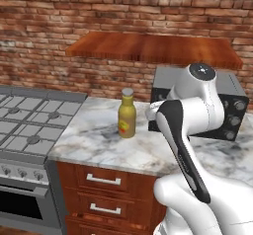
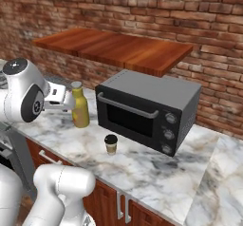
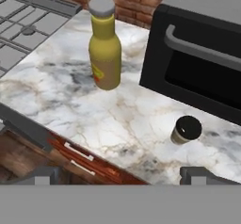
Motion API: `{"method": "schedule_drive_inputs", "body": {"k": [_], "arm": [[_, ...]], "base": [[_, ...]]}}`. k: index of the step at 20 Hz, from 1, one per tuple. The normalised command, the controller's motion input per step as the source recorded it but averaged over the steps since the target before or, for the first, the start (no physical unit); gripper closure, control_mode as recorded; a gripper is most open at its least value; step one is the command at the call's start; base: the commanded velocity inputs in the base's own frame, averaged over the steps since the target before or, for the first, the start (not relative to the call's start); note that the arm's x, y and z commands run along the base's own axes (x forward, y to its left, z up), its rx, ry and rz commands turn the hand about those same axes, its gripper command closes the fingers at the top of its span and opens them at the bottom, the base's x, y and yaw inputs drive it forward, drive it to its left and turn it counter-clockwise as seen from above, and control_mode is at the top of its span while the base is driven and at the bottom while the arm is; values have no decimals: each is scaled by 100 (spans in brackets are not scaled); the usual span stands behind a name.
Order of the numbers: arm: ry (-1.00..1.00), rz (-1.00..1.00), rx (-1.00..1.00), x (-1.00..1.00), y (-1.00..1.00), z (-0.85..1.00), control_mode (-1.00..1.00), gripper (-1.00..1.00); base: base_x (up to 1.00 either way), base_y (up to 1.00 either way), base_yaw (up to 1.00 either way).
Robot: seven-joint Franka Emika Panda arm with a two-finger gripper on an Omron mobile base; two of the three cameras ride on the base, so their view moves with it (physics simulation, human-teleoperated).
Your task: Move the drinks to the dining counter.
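Kitchen bench (image 3: pixel 70 100) of white, grey-veined marble on a red-brown wood base with metal drawer pulls, set against a rough red brick wall (image 1: pixel 59 26).

Bottle (image 3: pixel 105 44): tall, mustard-yellow, smooth and rounded at the shoulder, with a flat grey cap. It stands upright on the marble between the stove (image 1: pixel 29 125) and the oven (image 2: pixel 147 108). A red label shows low on its side; the writing on it is too small to read.

Cup (image 3: pixel 186 130): small, tan, paper-like, tapering, closed by a round black lid. It stands upright on the bench just in front of the oven door, well apart from the bottle.

Oven: a boxy, dark grey countertop unit with a glass door, a grey bar handle across the top of the door, and three round knobs down its right side; no marking on them can be read.

Stove: grey metal with a grid of burner grates, flush with the bench's left end.

Shelf (image 2: pixel 118 47): a flat plank of red-brown wood fixed to the brick above the bench.

Hand (image 3: pixel 122 173): fully open and holding nothing; its two dark fingertips (image 3: pixel 200 175) stand wide apart above the bench's front edge, short of both bottle and cup.
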Motion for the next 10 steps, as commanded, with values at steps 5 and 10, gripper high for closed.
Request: {"method": "schedule_drive_inputs", "body": {"k": [5,10], "arm": [[-26,20,-5,34,60,0,-100,-100],[-29,5,-3,16,50,-1,-100,-100]], "base": [[0,0,0],[0,0,0]]}}
